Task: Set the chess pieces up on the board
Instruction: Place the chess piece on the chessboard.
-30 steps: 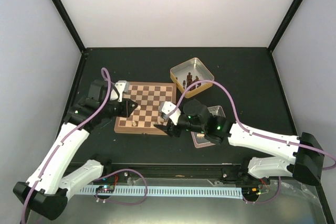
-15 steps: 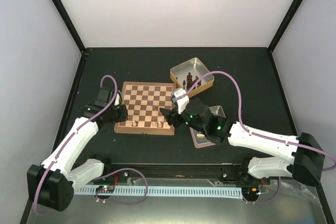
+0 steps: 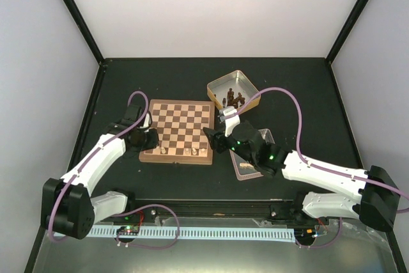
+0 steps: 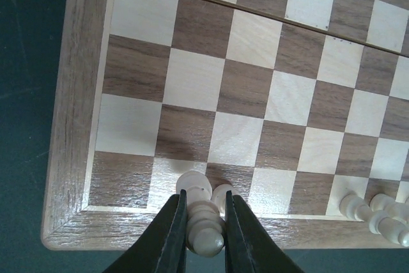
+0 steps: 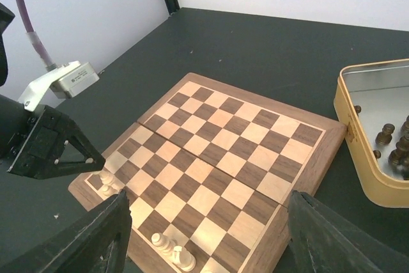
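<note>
The board [image 3: 179, 126] lies at the table's centre left. My left gripper [image 4: 204, 194] is shut on a pale chess piece [image 4: 206, 229] at the board's near left corner; the piece's base sits at a light square of the nearest row. A second pale piece [image 4: 223, 195] stands right beside it, touching the right finger. Three more pale pieces [image 4: 377, 214] stand further along that row. In the top view my left gripper [image 3: 151, 140] is at the board's left near edge. My right gripper [image 3: 211, 139] hangs open and empty by the board's right edge, jaws wide over the board [image 5: 223, 151].
A square metal tin [image 3: 233, 94] holding several dark brown pieces stands behind the board's right corner. A second flat tin [image 3: 250, 165] lies under the right arm. In the right wrist view the tin's rim [image 5: 358, 177] is just right of the board.
The left arm came down to the board's near left corner. The right gripper moved a little to the right and away from the board's near edge.
</note>
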